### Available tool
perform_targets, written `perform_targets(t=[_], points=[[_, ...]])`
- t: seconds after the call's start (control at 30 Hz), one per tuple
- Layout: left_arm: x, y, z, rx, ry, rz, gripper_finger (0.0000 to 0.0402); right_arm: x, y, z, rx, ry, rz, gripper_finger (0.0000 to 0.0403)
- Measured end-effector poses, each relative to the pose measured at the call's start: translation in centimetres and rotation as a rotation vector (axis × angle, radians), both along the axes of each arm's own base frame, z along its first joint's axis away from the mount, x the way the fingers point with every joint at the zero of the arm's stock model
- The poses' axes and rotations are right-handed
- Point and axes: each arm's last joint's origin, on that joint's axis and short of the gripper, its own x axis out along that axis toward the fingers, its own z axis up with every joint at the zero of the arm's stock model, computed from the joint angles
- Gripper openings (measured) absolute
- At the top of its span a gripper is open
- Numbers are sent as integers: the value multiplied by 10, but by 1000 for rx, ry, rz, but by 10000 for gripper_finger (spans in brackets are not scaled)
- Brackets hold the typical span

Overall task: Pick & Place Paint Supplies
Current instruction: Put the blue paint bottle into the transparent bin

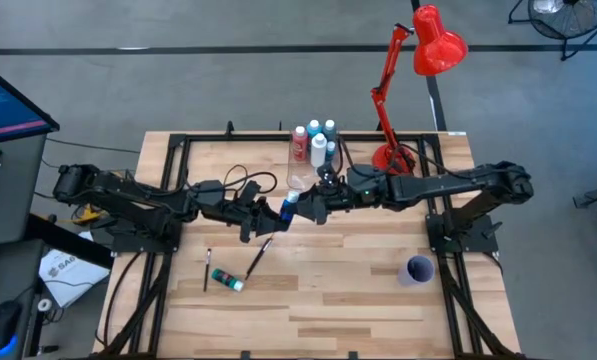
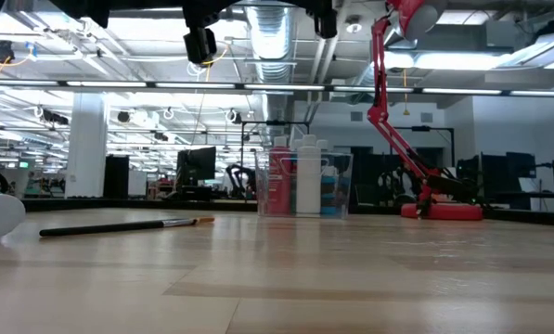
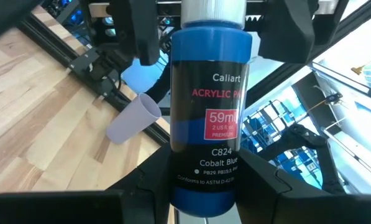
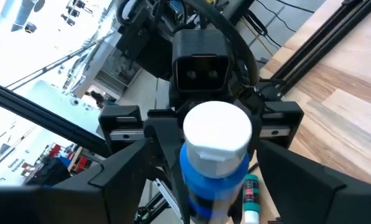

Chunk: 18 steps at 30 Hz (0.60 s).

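Note:
A cobalt-blue acrylic paint bottle with a white cap hangs above the middle of the table. My left gripper is shut on it. It is tilted, cap end up and toward my right gripper, which is open. The right gripper's fingers stand on either side of the cap end without touching it. On the table lie two thin dark paintbrushes and a small blue-green tube. Other bottles stand in a clear box. My left gripper pinches the bottle's lower body near its base between its two fingers, coming level from the table's left side. The bottle reaches out past the fingertips, cap end away from the gripper. It is lifted clear of the table.
A purple cup stands near the right front. A red desk lamp stands at the back edge, to the right of the clear box. Black frame rails run along both sides of the table. Bare wood lies at the front middle.

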Motion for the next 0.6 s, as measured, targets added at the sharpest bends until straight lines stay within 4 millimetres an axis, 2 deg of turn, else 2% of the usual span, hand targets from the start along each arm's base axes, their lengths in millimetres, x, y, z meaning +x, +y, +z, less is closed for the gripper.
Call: perform_targets(t=[0.27, 0.53, 0.6], points=[[0, 0, 0, 0, 0, 0, 127, 0, 0, -2, 6, 20, -1, 237], [0, 0, 0, 0, 0, 0, 127, 0, 0, -2, 6, 22, 0, 136], [0, 0, 0, 0, 0, -6, 127, 0, 0, -2, 6, 21, 0, 126]])
